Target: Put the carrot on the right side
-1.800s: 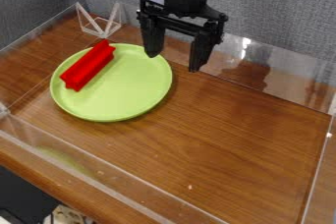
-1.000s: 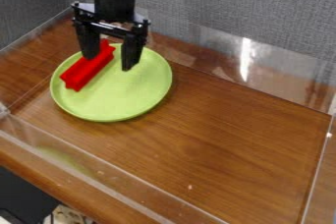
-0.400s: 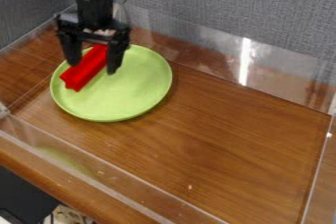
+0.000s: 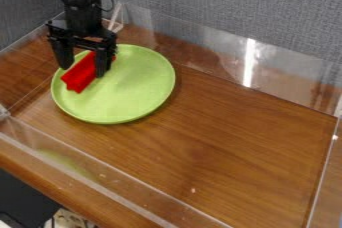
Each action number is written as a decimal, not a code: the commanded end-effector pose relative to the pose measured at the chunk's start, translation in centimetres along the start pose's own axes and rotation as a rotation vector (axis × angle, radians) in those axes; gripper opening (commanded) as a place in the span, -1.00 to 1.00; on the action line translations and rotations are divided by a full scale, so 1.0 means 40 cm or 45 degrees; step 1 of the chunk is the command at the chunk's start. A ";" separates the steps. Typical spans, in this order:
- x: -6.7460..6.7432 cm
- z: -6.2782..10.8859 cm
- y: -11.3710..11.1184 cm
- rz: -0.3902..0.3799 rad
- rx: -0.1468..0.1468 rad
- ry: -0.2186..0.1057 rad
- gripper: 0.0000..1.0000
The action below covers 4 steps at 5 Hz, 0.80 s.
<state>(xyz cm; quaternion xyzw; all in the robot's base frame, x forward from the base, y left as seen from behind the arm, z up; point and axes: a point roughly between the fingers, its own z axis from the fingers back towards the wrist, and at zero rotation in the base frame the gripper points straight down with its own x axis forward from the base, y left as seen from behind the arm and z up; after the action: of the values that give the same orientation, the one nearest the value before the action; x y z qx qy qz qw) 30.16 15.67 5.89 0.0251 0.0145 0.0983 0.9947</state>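
Camera view: my jaws [image 4: 83,65] hang spread wide over the carrot [image 4: 83,71] on the plate's [image 4: 134,97] left edge. Grab step; next I'd drop, squeeze, then carry right.

Wooden table [image 4: 227,132], probably grey fabric wall [image 4: 241,2]

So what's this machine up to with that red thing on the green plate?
A single robot arm is reaching for the carrot, the red bar lying on the left part of the lime-green plate. Its gripper points straight down with the jaws open, one finger on either side of the bar. Nothing is gripped yet. The job is to move the carrot over to the right side, where the wooden table is bare.
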 end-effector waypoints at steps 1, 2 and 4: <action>0.035 0.066 0.000 -0.011 0.036 -0.099 1.00; 0.049 0.096 -0.030 -0.041 0.047 -0.125 1.00; 0.034 0.079 -0.014 -0.134 0.063 -0.157 1.00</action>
<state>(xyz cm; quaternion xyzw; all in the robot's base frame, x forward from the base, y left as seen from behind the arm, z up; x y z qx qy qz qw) 31.40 14.48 6.01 0.0376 -0.0013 0.0398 0.9985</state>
